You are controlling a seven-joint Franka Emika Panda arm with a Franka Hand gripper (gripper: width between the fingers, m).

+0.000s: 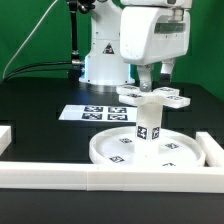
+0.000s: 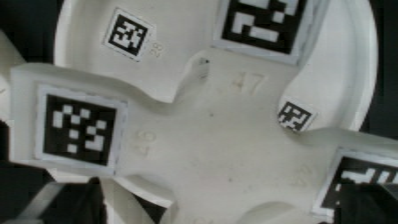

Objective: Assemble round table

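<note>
Hovering gripper (image 1: pixel 153 84), wide, above foot (image 1: pixel 152 96)

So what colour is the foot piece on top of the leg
White, with black-and-white square tags on it. The foot sits atop the leg; the wrist view shows it best.

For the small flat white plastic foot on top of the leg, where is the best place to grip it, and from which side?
Probably from above, across the narrow middle of the small flat white plastic foot. It lies level on the upright short white cylinder leg, and the open gripper is directly over it.
</note>
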